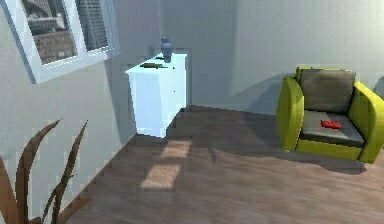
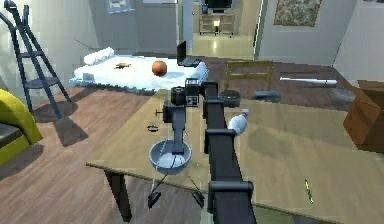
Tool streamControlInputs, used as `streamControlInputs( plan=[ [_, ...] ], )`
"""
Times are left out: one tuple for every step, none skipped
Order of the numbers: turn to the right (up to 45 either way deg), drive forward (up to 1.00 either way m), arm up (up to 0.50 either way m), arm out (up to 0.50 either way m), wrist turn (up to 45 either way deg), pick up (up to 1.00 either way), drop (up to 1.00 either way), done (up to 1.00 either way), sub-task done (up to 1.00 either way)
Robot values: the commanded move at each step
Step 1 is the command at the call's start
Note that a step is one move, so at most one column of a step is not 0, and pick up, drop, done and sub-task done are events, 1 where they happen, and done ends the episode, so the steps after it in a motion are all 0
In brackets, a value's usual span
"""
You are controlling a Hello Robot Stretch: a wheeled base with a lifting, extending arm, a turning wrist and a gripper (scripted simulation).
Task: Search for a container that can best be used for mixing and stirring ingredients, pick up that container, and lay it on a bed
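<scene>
A grey-blue bowl (image 2: 171,157) is held above the tan wooden table (image 2: 280,165) near its front-left corner in the arm side view. The dark arm rises from the bottom edge over the table. My gripper (image 2: 172,140) reaches down at the bowl and holds it. A bed (image 2: 130,75) with a white mattress stands beyond the table at the back left. It carries an orange ball (image 2: 159,68), a pillow (image 2: 100,57) and a dark flat thing.
A white bottle-like thing (image 2: 238,122) and a pencil (image 2: 308,190) lie on the table. A ladder (image 2: 30,60) stands at the left and a wooden chair (image 2: 248,72) behind the table. The forward view has a white dresser (image 1: 155,95) with a vase (image 1: 166,46) and a yellow-green armchair (image 1: 330,110).
</scene>
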Motion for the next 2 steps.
streamControlInputs(
  plan=[
    [0.0,0.00,0.00,0.00,45.0,0.00,0.00,0.00,0.00],
    [0.0,0.00,0.00,0.00,45.0,0.00,0.00,0.00,0.00]
  ],
)
